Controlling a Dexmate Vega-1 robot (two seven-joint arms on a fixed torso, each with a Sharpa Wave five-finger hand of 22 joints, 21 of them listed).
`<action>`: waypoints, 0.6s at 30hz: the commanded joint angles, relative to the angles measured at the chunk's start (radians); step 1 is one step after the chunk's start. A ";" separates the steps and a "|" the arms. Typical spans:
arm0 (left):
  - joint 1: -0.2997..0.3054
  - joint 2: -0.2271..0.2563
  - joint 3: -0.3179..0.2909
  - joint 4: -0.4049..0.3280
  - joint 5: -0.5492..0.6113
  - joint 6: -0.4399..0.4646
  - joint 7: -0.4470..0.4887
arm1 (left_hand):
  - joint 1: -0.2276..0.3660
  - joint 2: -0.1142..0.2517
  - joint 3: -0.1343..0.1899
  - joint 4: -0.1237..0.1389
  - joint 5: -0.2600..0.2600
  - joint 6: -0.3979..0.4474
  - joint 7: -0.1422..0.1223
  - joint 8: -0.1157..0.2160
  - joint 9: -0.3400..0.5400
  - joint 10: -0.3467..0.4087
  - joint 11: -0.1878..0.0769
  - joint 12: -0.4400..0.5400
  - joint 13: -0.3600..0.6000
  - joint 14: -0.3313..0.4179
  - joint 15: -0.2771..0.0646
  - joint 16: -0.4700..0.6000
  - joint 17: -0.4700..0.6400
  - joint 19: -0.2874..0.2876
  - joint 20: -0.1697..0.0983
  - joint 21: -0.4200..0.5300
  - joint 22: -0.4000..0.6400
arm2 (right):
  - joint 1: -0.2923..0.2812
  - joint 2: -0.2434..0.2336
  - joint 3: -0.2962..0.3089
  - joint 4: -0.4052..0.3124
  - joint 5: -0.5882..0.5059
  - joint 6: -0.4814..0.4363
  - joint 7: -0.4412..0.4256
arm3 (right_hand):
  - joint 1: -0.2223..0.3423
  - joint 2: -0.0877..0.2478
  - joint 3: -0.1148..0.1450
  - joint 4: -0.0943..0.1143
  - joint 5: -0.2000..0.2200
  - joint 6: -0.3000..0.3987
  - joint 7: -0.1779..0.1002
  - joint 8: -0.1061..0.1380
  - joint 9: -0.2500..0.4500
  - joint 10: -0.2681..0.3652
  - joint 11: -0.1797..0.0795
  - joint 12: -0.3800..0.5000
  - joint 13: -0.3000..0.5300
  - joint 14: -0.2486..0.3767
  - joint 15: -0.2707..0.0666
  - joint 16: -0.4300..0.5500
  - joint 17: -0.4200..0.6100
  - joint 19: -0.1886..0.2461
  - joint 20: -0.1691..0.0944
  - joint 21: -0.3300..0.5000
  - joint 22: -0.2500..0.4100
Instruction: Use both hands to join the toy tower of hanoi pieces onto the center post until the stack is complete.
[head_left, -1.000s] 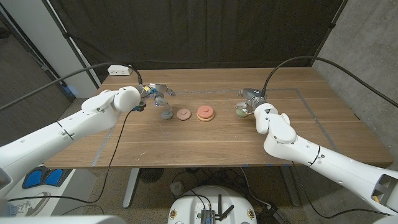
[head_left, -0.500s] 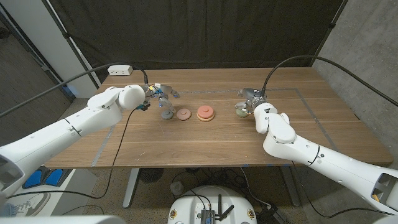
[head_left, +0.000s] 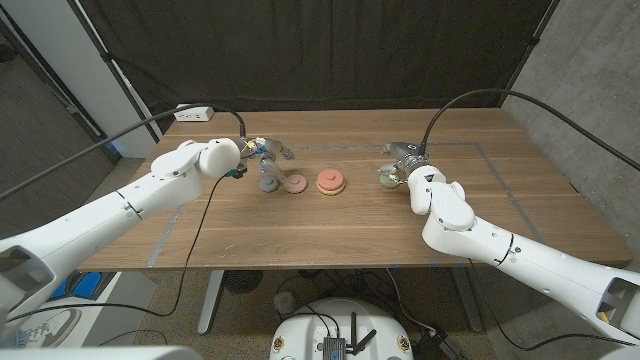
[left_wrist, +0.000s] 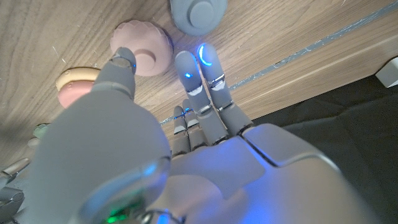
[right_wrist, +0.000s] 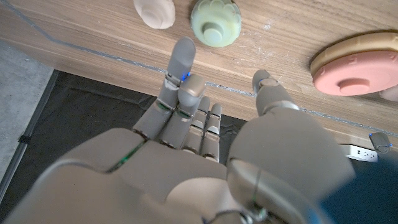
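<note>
Where hands (head_left: 262, 152) (head_left: 404, 157) hover — four pieces (head_left: 296, 183).

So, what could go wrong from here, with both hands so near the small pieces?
1. The left hand hovers open by the grey-blue round piece and the pink scalloped ring; reaching for one, its fingers might knock the other away.
2. The right hand is open beside the pale green round piece; a poor grip could roll it away.
</note>
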 joint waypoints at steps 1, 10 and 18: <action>-0.022 -0.038 0.034 0.041 0.047 -0.034 -0.023 | 0.005 -0.005 -0.001 0.000 -0.004 -0.008 -0.001 0.009 0.000 -0.003 -0.004 0.006 0.001 0.000 -0.084 0.007 0.000 -0.005 -0.143 0.008 0.001 | 0.005 -0.005 -0.007 -0.005 0.004 -0.008 0.001 | 0.002 0.011 0.008 0.000 0.008 0.005 0.001 -0.003 0.003 0.006 -0.003 -0.002 0.002 -0.003 -0.055 0.004 0.004 0.002 -0.091 0.000 -0.001; -0.031 -0.048 0.044 0.053 0.058 -0.043 -0.050 | 0.006 -0.005 -0.002 0.001 -0.005 -0.008 0.000 0.010 0.000 -0.003 -0.003 0.007 0.000 0.001 -0.084 0.010 0.000 -0.004 -0.142 0.010 0.001 | 0.016 -0.004 -0.015 -0.001 0.002 -0.008 0.006 | 0.002 0.012 0.009 0.000 0.009 0.006 0.000 -0.004 0.003 0.006 -0.004 -0.003 0.004 -0.004 -0.055 0.003 0.003 0.002 -0.091 -0.001 -0.001; -0.035 -0.058 0.050 0.072 0.054 -0.056 -0.062 | 0.006 -0.005 -0.003 0.001 -0.006 -0.009 -0.001 0.012 -0.001 -0.005 -0.003 0.007 -0.001 0.001 -0.084 0.010 -0.001 -0.006 -0.142 0.010 0.001 | 0.023 0.002 -0.020 0.005 -0.002 -0.010 0.006 | 0.001 0.012 0.010 0.000 0.009 0.005 0.000 -0.005 0.004 0.007 -0.001 -0.003 0.006 -0.007 -0.055 0.000 0.002 0.001 -0.091 -0.002 -0.001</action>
